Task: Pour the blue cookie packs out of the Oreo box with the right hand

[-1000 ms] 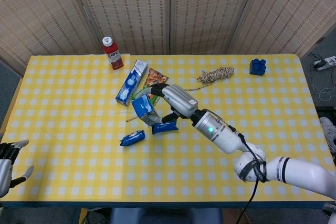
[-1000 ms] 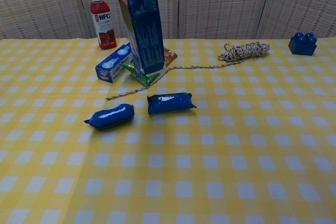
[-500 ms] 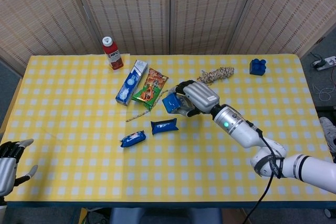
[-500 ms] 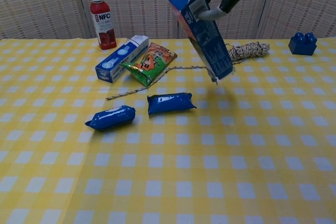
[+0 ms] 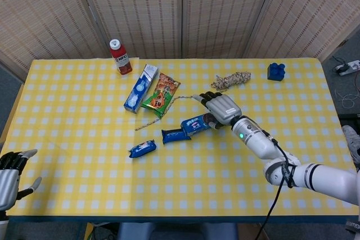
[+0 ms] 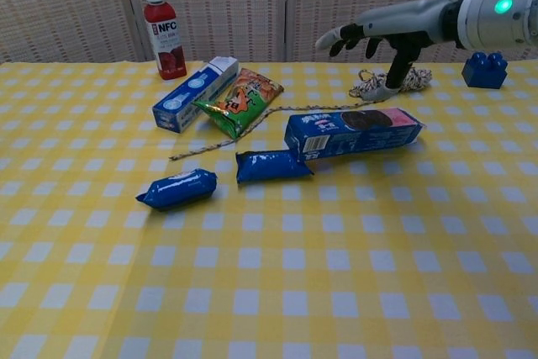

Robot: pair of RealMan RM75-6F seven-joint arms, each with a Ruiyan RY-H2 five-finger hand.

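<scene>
The blue Oreo box (image 6: 353, 132) lies flat on its side on the yellow checked table, also seen from above in the head view (image 5: 196, 123). Its closed end points at one blue cookie pack (image 6: 271, 165) (image 5: 175, 135) and touches it. A second blue pack (image 6: 176, 187) (image 5: 142, 148) lies further left. My right hand (image 6: 378, 39) (image 5: 220, 108) hovers just above the box's far end with fingers spread, holding nothing. My left hand (image 5: 8, 178) waits off the table's near left corner, fingers apart and empty.
A red bottle (image 6: 165, 33) stands at the back left. A blue-and-white carton (image 6: 195, 93) and an orange-green snack bag (image 6: 239, 102) lie behind the packs. A rope coil (image 6: 391, 81) with a trailing cord and a blue toy brick (image 6: 484, 70) sit at the back right.
My right hand carried the tilted Oreo box to the right, laid it flat on the table and let go. Both blue packs stayed where they were.
</scene>
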